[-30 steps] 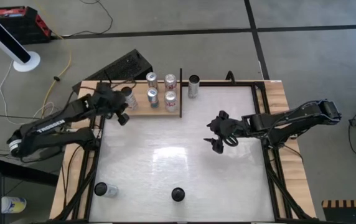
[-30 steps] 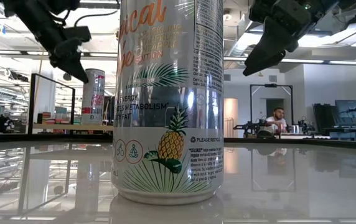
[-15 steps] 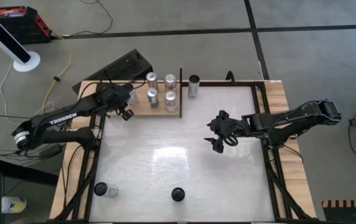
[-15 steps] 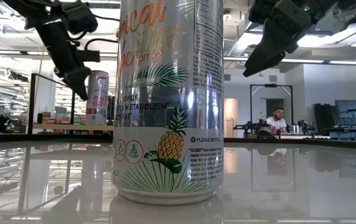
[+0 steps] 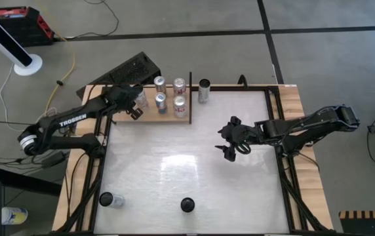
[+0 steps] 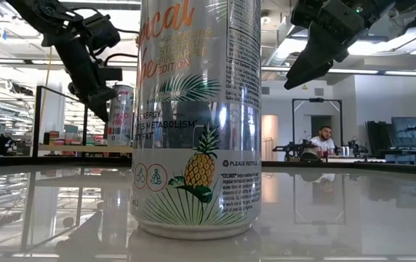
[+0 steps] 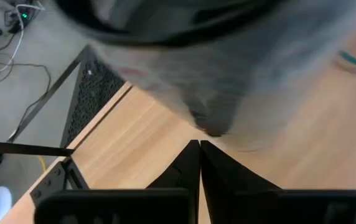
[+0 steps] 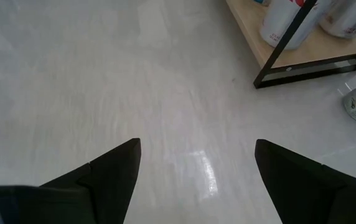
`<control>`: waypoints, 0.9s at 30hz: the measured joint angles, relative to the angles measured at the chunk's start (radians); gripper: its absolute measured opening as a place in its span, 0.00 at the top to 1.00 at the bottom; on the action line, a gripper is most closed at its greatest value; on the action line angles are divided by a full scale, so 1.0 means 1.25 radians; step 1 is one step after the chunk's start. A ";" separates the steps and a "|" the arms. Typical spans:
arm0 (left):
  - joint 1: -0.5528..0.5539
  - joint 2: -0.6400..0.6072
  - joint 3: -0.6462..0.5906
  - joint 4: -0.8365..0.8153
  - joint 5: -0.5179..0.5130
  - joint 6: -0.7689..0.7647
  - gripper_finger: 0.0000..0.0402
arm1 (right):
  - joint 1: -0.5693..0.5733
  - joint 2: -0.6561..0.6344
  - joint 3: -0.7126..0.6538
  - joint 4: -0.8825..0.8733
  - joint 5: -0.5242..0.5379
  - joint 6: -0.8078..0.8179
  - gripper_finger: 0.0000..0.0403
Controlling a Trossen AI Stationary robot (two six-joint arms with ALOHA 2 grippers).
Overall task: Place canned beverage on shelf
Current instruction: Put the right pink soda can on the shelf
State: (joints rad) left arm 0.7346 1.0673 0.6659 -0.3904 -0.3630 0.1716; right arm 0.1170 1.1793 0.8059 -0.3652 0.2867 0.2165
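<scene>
L gripper [image 5: 134,111] over the shelf [image 5: 149,117], fingers pressed together w/ nothing btwn them, just beside a can [image 5: 139,99] standing on the board w/ four others. R gripper [image 5: 229,148] mid-table, fingers spread, empty.

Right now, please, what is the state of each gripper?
Left gripper: closed, holding nothing, over the shelf beside the cans.
Right gripper: open, empty, above the white table.
</scene>
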 joint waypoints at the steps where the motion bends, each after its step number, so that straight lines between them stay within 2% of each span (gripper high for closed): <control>1: 0.003 0.003 0.000 0.000 0.000 0.001 1.00 | 0.000 0.000 0.000 0.000 0.000 0.001 0.16; 5: 0.004 0.004 0.000 -0.010 -0.005 0.000 1.00 | 0.000 0.000 0.000 0.000 0.000 0.002 0.16; 11: -0.016 -0.029 0.014 -0.067 -0.061 -0.022 1.00 | 0.000 0.000 0.000 0.000 0.000 0.002 0.16; 13: -0.027 -0.039 0.033 -0.108 -0.039 -0.039 1.00 | 0.000 0.000 0.000 0.000 0.000 0.002 0.16; 18: -0.054 -0.043 0.063 -0.211 0.078 -0.068 1.00 | -0.005 0.000 0.000 0.000 0.000 -0.010 0.16; 27: -0.068 -0.039 0.063 -0.218 0.068 -0.017 1.00 | -0.023 0.000 0.000 0.000 0.000 -0.012 0.16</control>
State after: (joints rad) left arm 0.6500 1.0189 0.7448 -0.6626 -0.2777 0.1505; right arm 0.0887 1.1793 0.8059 -0.3653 0.2863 0.2012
